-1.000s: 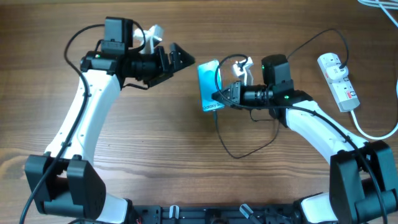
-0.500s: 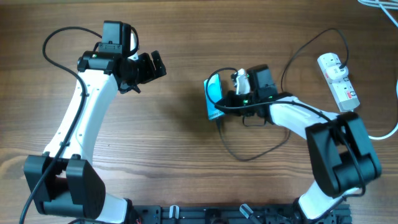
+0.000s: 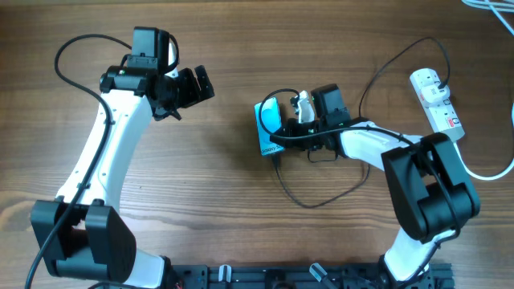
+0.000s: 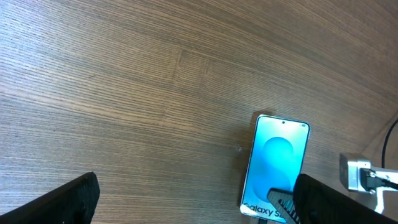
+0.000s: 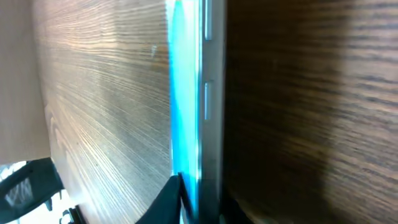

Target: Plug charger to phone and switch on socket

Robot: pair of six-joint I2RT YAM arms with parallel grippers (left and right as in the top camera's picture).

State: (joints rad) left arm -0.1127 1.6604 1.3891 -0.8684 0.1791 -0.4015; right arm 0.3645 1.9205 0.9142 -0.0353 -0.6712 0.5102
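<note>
The phone, teal-blue with "Galaxy S25" on its screen, is at the table's middle, with its screen facing up. My right gripper is shut on it; the right wrist view shows the phone edge-on between the fingers. The charger's black cable loops from the phone's lower end round to the socket, a white strip at the far right. I cannot tell whether the connector is seated. My left gripper is open and empty, well left of the phone.
A thick white cord runs from the socket off the right edge. Another white cable crosses the top right corner. A white adapter sits in the socket's far end. Bare wooden table lies between the arms.
My left gripper drew back to the left, away from the phone, then stayed still. My right gripper turned at the wrist and lowered the phone toward the table.
</note>
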